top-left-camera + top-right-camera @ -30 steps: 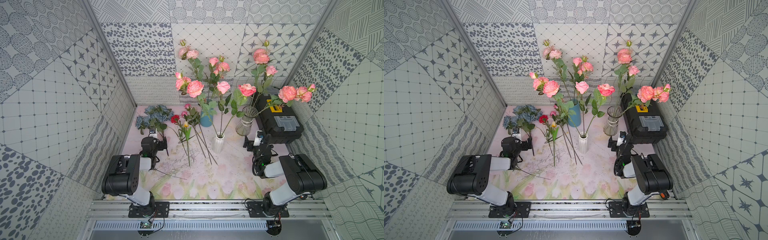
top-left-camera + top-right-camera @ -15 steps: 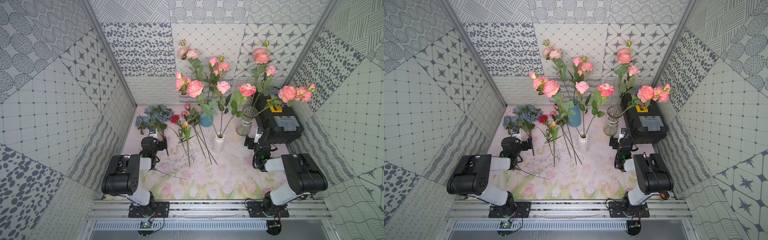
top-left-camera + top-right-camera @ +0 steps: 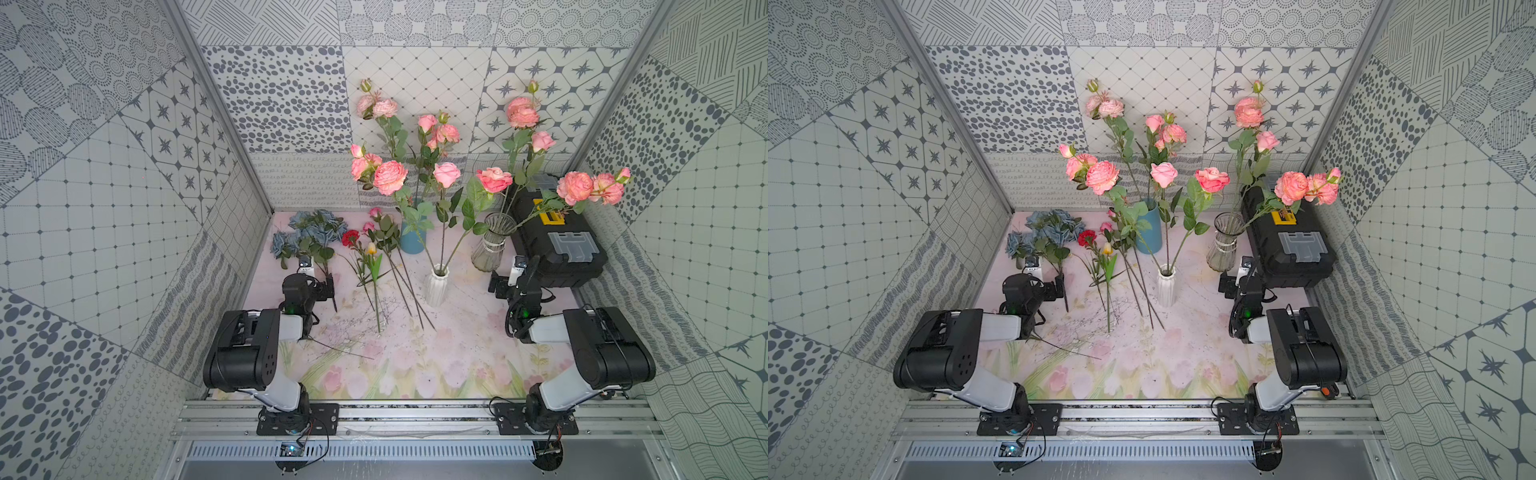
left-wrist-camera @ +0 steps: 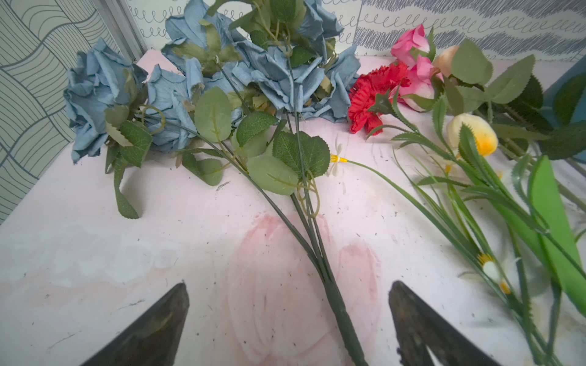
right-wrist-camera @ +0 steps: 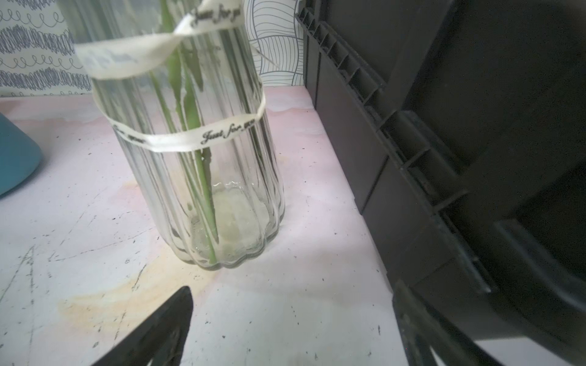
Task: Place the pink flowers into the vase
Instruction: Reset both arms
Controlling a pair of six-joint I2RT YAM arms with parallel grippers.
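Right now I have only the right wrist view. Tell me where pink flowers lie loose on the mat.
Observer: Loose pink flowers lie beside the red bloom, on the left arm's side of the blue vase.
Operator: Report the left gripper.
Observer: The left gripper is open, with the stem of the blue-grey flowers between its jaws, not gripped.
Operator: Check the white vase.
Observer: The white vase already holds pink roses.

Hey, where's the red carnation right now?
In a top view the red carnation lies on the mat on the robot's left side, between the blue-grey flowers and the blue vase.
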